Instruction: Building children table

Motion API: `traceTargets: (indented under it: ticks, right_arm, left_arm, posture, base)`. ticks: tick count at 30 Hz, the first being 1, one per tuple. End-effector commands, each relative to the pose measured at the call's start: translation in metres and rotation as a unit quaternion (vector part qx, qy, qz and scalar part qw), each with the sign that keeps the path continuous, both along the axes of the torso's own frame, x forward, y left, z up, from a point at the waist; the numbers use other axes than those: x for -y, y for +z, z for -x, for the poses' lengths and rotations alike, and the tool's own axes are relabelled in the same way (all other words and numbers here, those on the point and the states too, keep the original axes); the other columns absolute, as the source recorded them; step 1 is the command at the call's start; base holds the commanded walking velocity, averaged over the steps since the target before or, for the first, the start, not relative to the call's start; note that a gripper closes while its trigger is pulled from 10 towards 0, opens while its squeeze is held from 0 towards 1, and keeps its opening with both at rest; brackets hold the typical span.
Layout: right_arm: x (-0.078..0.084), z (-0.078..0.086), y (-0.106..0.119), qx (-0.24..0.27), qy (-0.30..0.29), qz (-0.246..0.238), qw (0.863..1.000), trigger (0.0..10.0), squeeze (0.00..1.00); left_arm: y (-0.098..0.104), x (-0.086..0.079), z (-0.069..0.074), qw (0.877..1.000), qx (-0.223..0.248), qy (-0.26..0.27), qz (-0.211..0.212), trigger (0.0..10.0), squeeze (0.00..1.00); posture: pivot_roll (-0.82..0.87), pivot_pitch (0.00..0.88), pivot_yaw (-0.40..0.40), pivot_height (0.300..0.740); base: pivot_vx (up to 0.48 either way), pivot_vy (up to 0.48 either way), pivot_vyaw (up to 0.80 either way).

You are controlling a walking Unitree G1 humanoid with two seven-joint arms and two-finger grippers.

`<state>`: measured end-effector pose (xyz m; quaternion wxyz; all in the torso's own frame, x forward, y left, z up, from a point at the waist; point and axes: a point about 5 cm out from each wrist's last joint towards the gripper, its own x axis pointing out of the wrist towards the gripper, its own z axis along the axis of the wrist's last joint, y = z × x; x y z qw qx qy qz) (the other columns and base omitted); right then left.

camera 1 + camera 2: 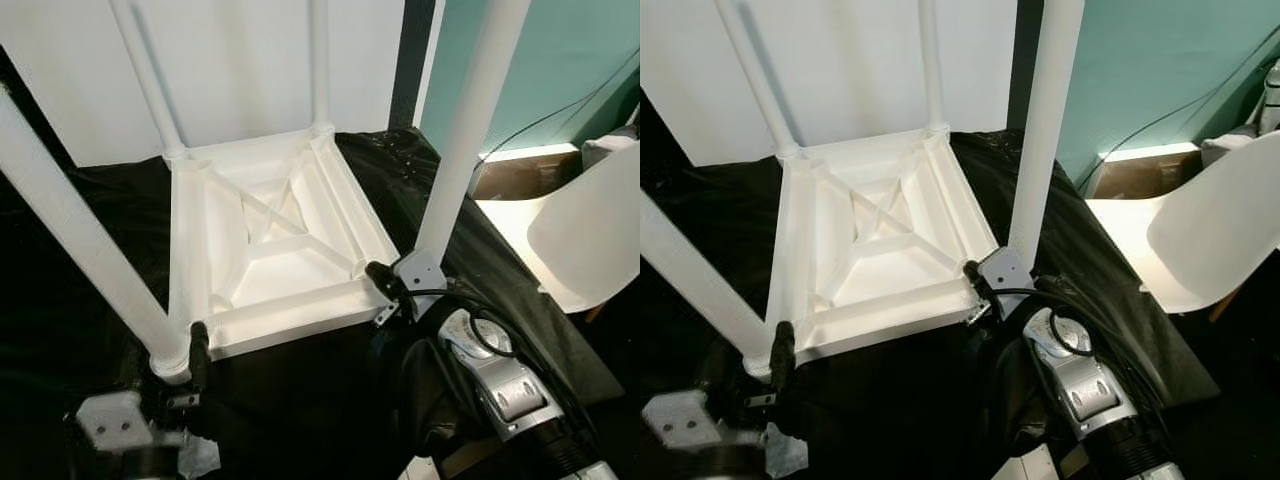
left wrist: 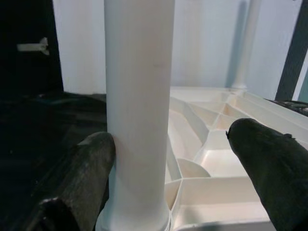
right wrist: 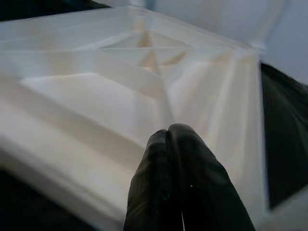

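A white children's table [image 1: 270, 240] lies upside down on a black cloth, its ribbed underside facing up and its legs pointing up. My left gripper [image 1: 176, 366] is open around the base of the near-left leg [image 1: 80, 250]. In the left wrist view one finger [image 2: 91, 163] touches that leg [image 2: 139, 120], and the other finger [image 2: 269, 163] stands apart over the table frame. My right gripper [image 1: 378, 272] is shut with nothing in it, its fingertips [image 3: 168, 139] at the table's near-right corner beside the near-right leg [image 1: 465, 130]. Two far legs [image 1: 145, 80] stand at the back corners.
The black cloth [image 1: 90, 300] covers the work surface around the table. A white chair shell [image 1: 590, 230] lies to the right, with a brown box [image 1: 520, 170] and a cable by the teal wall. A white wall stands close behind the table.
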<state>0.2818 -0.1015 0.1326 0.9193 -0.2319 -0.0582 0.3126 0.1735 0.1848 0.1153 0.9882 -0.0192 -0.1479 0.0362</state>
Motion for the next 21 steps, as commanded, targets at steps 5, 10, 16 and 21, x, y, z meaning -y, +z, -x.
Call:
traceTargets:
  ticks: [5,10,16,21]
  right_arm:
    - [-0.013,0.006,0.004,0.027,0.042,0.024,0.998,10.0,0.0]
    - [-0.012,0.008,0.004,0.034,0.047,0.033,0.998,10.0,0.0]
    - [-0.011,0.007,0.003,0.037,0.047,0.034,0.998,10.0,0.0]
    - [-0.012,0.006,0.002,0.038,0.044,0.033,0.998,10.0,0.0]
  left_arm:
    - [-0.019,0.01,-0.019,0.998,-0.049,0.031,-0.012,10.0,0.0]
    - [-0.025,0.009,-0.017,0.996,-0.069,0.044,-0.023,10.0,0.0]
    - [-0.02,0.007,-0.028,0.997,-0.054,0.024,-0.045,10.0,0.0]
    - [-0.017,0.009,-0.036,0.997,-0.045,0.024,-0.051,10.0,0.0]
  posture:
    - [0.04,0.009,0.022,0.74]
    - [0.04,0.009,0.025,0.74]
    - [0.04,0.0,0.027,0.74]
    - [0.03,0.0,0.027,0.74]
  base:
    - [0.0,0.0,0.0]
    - [0.0,0.0,0.0]
    - [0.0,0.0,0.0]
    - [0.0,0.0,0.0]
